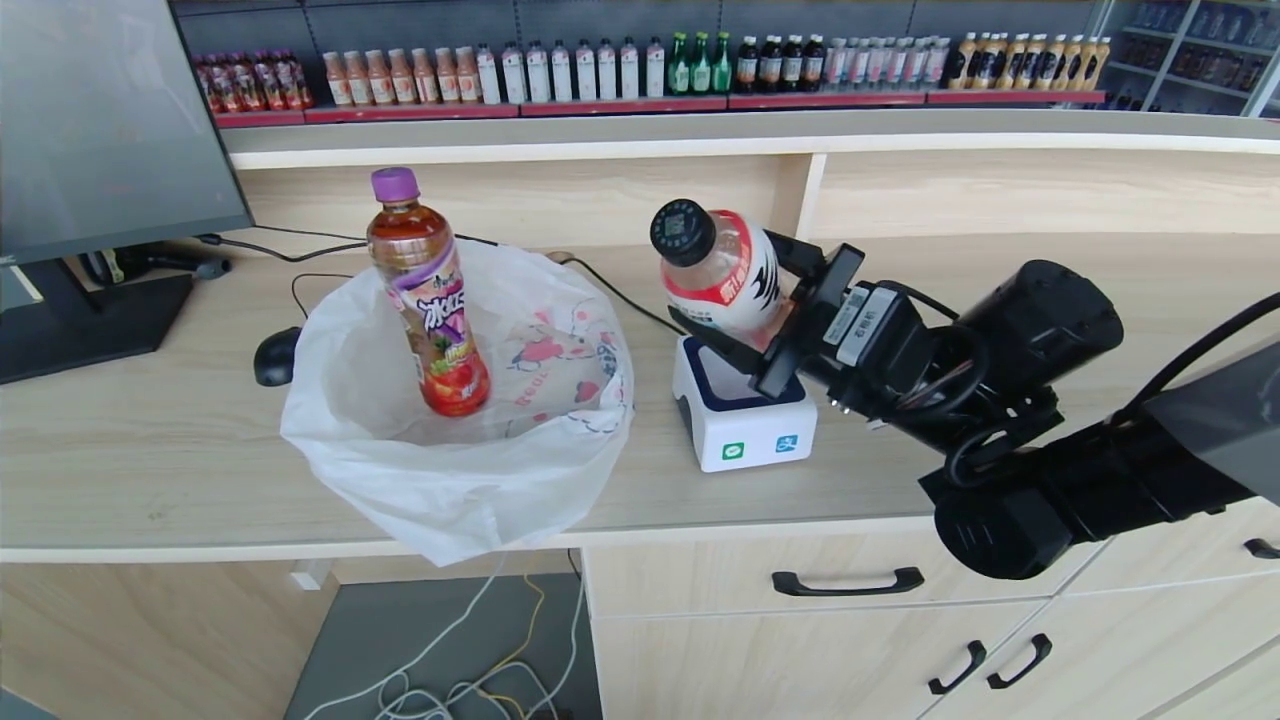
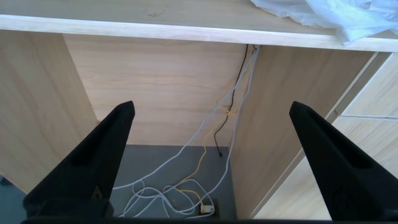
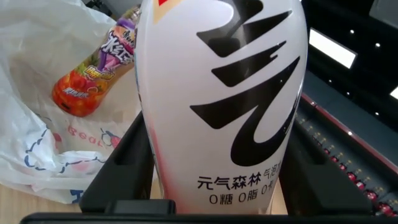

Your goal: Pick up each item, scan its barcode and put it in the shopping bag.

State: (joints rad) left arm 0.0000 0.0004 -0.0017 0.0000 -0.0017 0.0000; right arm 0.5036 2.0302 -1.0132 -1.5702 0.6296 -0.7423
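1. The right gripper (image 1: 752,312) is clamped around the body of a white bottle (image 1: 722,272) with a black cap. It holds the bottle tilted directly over the white scanner (image 1: 745,425) on the counter (image 1: 150,450). The cap points toward about ten o'clock in the head view.
2. The shopping bag (image 1: 560,440) sits open at nine o'clock from the scanner, just beside it. A tea bottle (image 1: 428,300) with a purple cap stands inside it, leaning slightly.
3. The left gripper (image 2: 211,109) is in front of the counter, higher than its top, with its fingers spread wide and nothing between them, facing loose cables (image 2: 186,180) in the recess.
4. Judged from this layout, the scanning step for the white bottle is in hand; the tea bottle looks already bagged.
5. The next move probably calls for turning the bottle so its barcode faces the scanner window; where the barcode lies cannot be told from these views.
6. After that, the bottle would need carrying toward nine o'clock and lowering into the bag's mouth. It should land beside the tea bottle, which could tip if knocked, and the grip should open only once the bottle is inside.
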